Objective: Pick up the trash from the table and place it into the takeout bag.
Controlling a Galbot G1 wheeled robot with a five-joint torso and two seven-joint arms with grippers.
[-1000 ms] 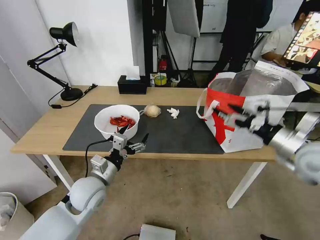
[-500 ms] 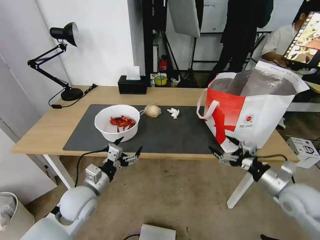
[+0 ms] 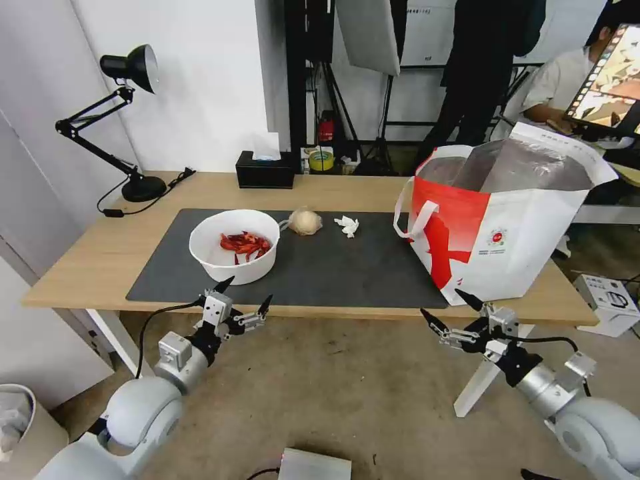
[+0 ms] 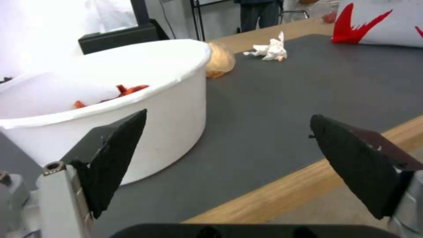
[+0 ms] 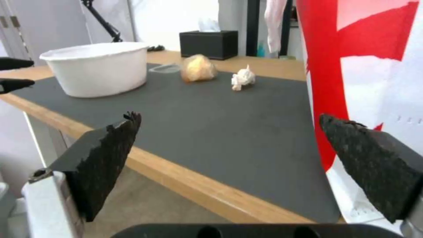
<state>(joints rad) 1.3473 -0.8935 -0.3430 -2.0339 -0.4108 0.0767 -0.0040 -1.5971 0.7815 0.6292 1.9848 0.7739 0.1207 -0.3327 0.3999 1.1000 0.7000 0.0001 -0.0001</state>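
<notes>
1. The right gripper (image 3: pixel 450 311) has dropped from the front of the takeout bag (image 3: pixel 527 227) to just in front of the near table (image 3: pixel 100 257) edge within the last second; its jaws stand wide and hold nothing; the bag now stands just beyond it, upright with its foil mouth open.
2. The left gripper (image 3: pixel 243 295) has also drawn back and sunk from the white bowl (image 3: pixel 235 245) to the near table edge; its jaws are spread wide and empty; the bowl sits directly ahead of it on the dark mat (image 3: pixel 333 267), not touched.
3. The small clear bag (image 3: pixel 305 221) with its beige lump lies beyond the bowl, ahead and to the right of the left gripper; the crumpled tissue (image 3: pixel 347 225) rests just beside it, nearer the takeout bag.
4. Judged from this, both arms have pulled back; three pieces of trash wait on the mat, so the task is unfinished and a fresh pick is due.
</notes>
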